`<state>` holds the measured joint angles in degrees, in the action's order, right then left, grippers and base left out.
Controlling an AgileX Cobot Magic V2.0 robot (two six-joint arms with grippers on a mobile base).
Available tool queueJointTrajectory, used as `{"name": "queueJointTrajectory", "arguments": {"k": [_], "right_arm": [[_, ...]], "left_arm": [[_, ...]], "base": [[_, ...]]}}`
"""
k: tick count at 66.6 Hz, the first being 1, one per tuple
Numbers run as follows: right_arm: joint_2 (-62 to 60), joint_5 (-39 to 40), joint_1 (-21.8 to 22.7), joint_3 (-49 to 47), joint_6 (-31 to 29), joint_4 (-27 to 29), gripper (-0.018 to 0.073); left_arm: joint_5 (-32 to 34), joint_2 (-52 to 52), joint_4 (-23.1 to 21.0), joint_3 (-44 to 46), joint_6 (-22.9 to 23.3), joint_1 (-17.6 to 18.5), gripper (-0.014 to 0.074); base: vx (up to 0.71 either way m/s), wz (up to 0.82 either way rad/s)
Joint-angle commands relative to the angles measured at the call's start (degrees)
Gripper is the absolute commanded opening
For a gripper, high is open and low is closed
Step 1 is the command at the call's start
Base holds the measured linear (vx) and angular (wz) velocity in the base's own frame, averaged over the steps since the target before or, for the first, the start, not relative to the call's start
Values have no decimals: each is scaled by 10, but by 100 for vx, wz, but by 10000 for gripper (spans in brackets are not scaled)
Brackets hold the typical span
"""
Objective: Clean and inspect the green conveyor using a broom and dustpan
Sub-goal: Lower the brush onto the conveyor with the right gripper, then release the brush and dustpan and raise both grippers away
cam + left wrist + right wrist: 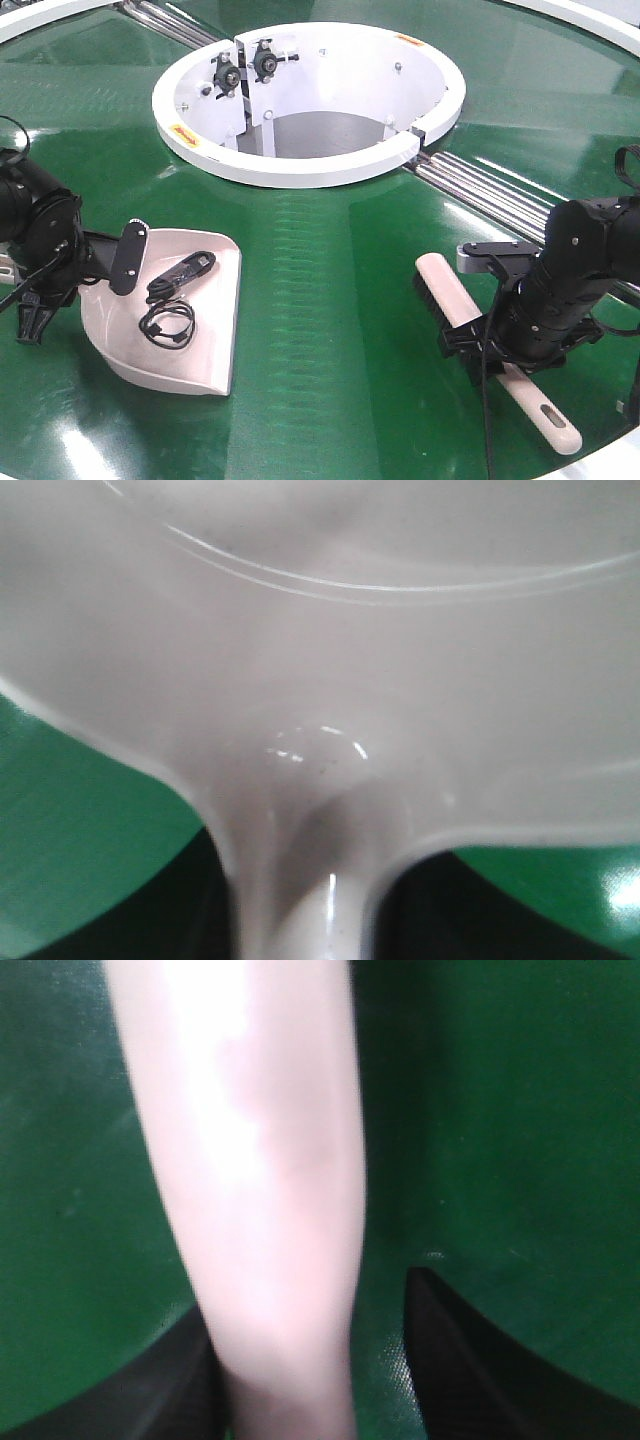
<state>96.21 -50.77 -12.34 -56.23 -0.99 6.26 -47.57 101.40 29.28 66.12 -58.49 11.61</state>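
Observation:
The pale beige dustpan (190, 340) lies flat on the green conveyor (330, 300) at the left, with a coiled black cable (172, 300) in its scoop. My left gripper (105, 268) is shut on the dustpan's handle behind the back wall. The left wrist view shows that handle (300, 880) squeezed between two dark fingers of the left gripper (300, 920). The broom (450, 295) lies on the belt at the right. My right gripper (478, 338) straddles its handle (260, 1160) and is open. One finger of the right gripper (310, 1380) touches the handle, and green belt shows beside the other.
The white ring-shaped hub (300, 165) stands at the belt's middle, behind both tools. Silver rollers (480, 185) run in a seam from the hub toward my right arm. The belt's pale outer edge (600, 462) lies just past the broom's slotted end.

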Motion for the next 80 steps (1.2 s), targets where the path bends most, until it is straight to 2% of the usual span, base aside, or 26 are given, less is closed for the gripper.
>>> {"name": "queueJointTrajectory", "arguments": {"k": [1, 17, 27, 45, 54, 70, 80], "right_arm": [[-20, -1, 3, -13, -6, -2, 400], [-22, -4, 3, -13, -6, -3, 404], [-31, -3, 3, -13, -6, -8, 404], [-56, -7, 3, -13, -6, -9, 404], [-75, -4, 3, -13, -6, -13, 404], [-114, -2, 3, -14, -6, -16, 404], [-148, 1, 3, -30, -6, -29, 403]], "left_arm": [[-15, -24, 20, 15, -3, 3, 298], [-21, -25, 19, 15, -3, 3, 498], [-25, -26, 4, 15, -3, 3, 561], [-70, -29, -16, 15, -3, 3, 562], [-67, -50, -31, 14, -3, 3, 562], [-56, -102, -112, 14, -3, 3, 562], [-82, -133, -171, 14, -2, 2, 562]], "base": [[0, 0], [0, 0], [0, 0], [0, 0], [0, 0], [0, 0], [0, 0]]}}
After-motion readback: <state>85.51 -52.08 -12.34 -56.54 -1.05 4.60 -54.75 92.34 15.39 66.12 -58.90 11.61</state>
